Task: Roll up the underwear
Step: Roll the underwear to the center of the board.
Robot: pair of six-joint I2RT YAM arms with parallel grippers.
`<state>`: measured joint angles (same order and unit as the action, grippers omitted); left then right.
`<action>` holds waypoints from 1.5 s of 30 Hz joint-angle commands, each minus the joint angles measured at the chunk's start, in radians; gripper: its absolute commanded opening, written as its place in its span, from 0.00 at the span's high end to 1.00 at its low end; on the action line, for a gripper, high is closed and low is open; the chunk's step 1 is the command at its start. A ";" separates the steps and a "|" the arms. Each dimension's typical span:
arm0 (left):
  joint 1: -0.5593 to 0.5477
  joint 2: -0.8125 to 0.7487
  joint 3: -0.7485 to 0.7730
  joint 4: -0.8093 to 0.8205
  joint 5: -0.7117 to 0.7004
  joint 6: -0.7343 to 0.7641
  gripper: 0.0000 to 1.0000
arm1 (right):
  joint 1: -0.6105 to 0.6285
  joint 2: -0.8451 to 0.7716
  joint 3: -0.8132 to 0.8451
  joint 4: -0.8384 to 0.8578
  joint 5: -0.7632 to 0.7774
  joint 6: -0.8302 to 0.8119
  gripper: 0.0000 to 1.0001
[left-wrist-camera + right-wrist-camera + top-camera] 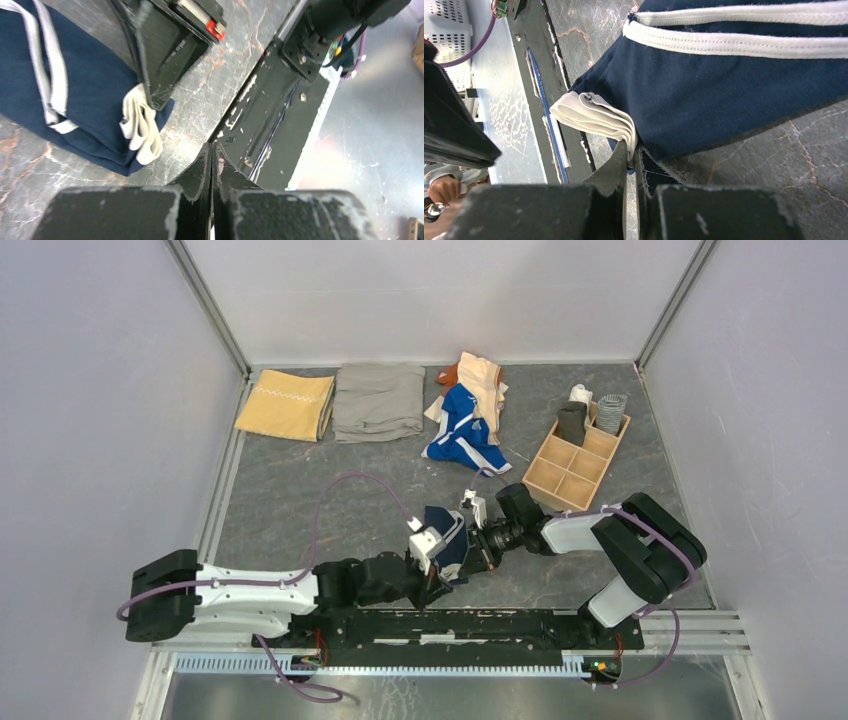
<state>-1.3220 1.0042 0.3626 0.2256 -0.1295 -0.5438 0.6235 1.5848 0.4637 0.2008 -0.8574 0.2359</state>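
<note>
The navy underwear with white trim lies folded on the table near the front edge. It also shows in the right wrist view and the left wrist view. My right gripper is shut on the folded white waistband at the underwear's corner; it also shows in the top view. My left gripper is shut and empty, just beside the underwear over the table's front rail; it also shows in the top view. A pile of bright blue and peach underwear lies at the back.
A folded mustard-yellow cloth and a folded grey-khaki cloth lie at the back left. A wooden divider box at the right holds a dark roll and a striped grey roll. The black base rail runs along the front.
</note>
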 commanded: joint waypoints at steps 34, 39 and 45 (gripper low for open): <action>0.064 0.362 0.021 0.250 -0.116 0.117 0.98 | -0.015 0.052 -0.005 -0.124 0.136 -0.085 1.00; 0.070 0.367 -0.002 0.254 -0.124 0.108 0.98 | -0.015 0.048 -0.005 -0.125 0.138 -0.084 1.00; 0.083 0.375 -0.038 0.281 -0.129 0.094 0.98 | -0.016 0.032 -0.005 -0.138 0.137 -0.087 0.94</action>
<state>-1.2537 1.3827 0.3569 0.4706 -0.2295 -0.4706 0.6144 1.5982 0.4786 0.1738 -0.8734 0.2195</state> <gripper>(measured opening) 0.029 0.087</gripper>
